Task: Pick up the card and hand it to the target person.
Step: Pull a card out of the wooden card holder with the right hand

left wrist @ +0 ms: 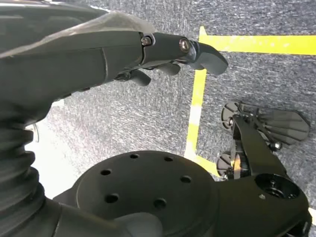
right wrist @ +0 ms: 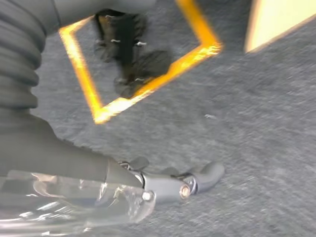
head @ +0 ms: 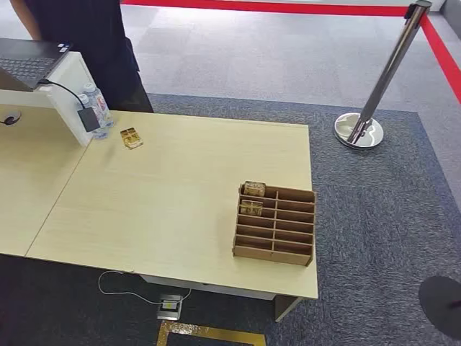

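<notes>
Head view: a pale wooden table point(head: 179, 194) on grey carpet, with a brown compartmented card rack point(head: 275, 224) near its right front corner. Two cards in the rack's left column: one card point(head: 253, 189) in the rearmost slot, a second card point(head: 251, 207) two slots in front, both brownish with pale print too small to read, standing on edge and leaning slightly. Further small brown cards point(head: 131, 138) flat on the table's far left part, beside water bottles point(head: 97, 106) and a white partition point(head: 70, 94). Behind that, a person in dark clothes point(head: 92, 43) at the table's far edge; a laptop point(head: 27, 61) on the neighbouring desk; a chrome stanchion point(head: 375, 86) on the carpet to the right. Left wrist view: left hand point(left wrist: 168, 54) over grey carpet and yellow floor tape point(left wrist: 195, 103), fingers stretched out straight, holding nothing. Right wrist view, somewhat blurred: right hand point(right wrist: 175, 182) likewise extended and empty above carpet, a yellow taped square point(right wrist: 111, 103) nearby, a pale table edge point(right wrist: 283, 17) at one corner.
</notes>
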